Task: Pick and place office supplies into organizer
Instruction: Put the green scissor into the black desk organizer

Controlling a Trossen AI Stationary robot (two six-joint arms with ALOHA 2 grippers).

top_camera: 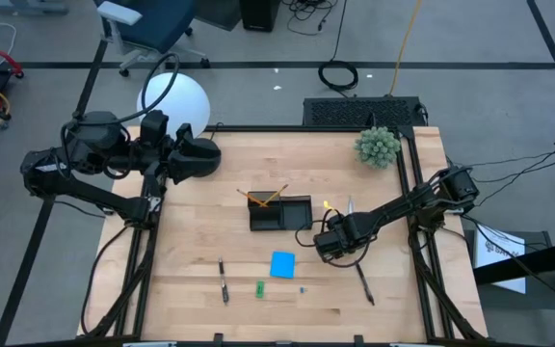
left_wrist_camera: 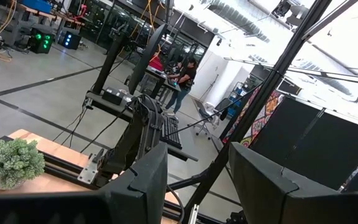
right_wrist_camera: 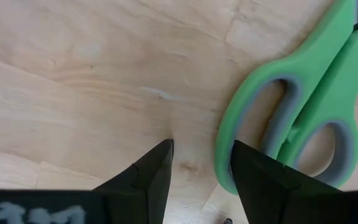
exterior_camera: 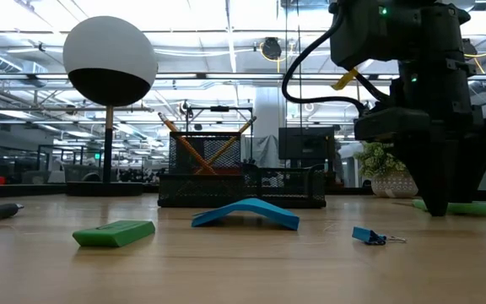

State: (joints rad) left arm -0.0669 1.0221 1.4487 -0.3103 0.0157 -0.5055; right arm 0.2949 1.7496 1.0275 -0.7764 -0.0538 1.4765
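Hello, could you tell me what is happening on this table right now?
The right gripper is low over the wooden table, open and empty, right beside the green-handled scissors. The organizer already holds pencils. A blue note pad, a green piece and pens lie loose. The left gripper waits, open, raised at the table's far left corner.

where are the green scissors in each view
High view: scissors mostly hidden under the right gripper, right of the organizer.
Low view: green handles flat at far right, behind the right arm.
Left wrist view: not in it.
Right wrist view: handles beside the fingers, untouched.
Shared landmark: the right gripper.
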